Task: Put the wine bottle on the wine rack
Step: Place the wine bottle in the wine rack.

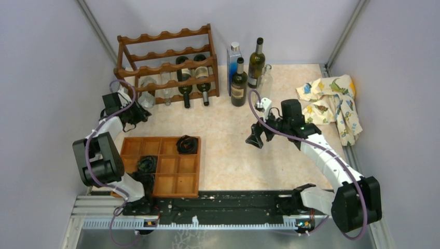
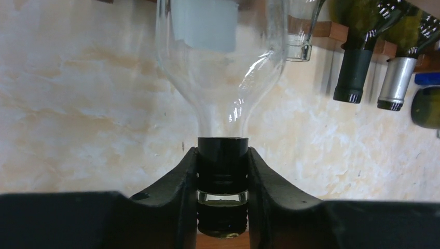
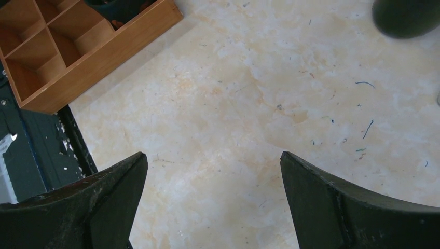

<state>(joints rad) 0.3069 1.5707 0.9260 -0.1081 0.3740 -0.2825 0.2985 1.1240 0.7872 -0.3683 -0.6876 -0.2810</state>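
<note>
Left end effector (image 2: 222, 162): clenched on the black cap (image 2: 223, 146) of the clear wine bottle (image 2: 223, 67), a finger pressed flat to each side.

Wine bottle: lying in the bottom tier of the wine rack (image 1: 165, 36), at its left end, in the far-left corner of the table (image 1: 228, 155). Long axis roughly far edge to near edge, body in among the scalloped rails, neck poking out the front, straight at the end effector. To its right, another clear bottle (image 1: 166, 89), then two dark bottles (image 1: 202, 78), necks likewise toward the near edge.

Right end effector (image 3: 212, 171): released, jaws wide over bare table near the middle, gripping nothing, well apart from the rack.

Left arm plainly the nearer. Next move probably along that same axis: a push deeper in, or a simple letting go if the body already looks seated.
</note>
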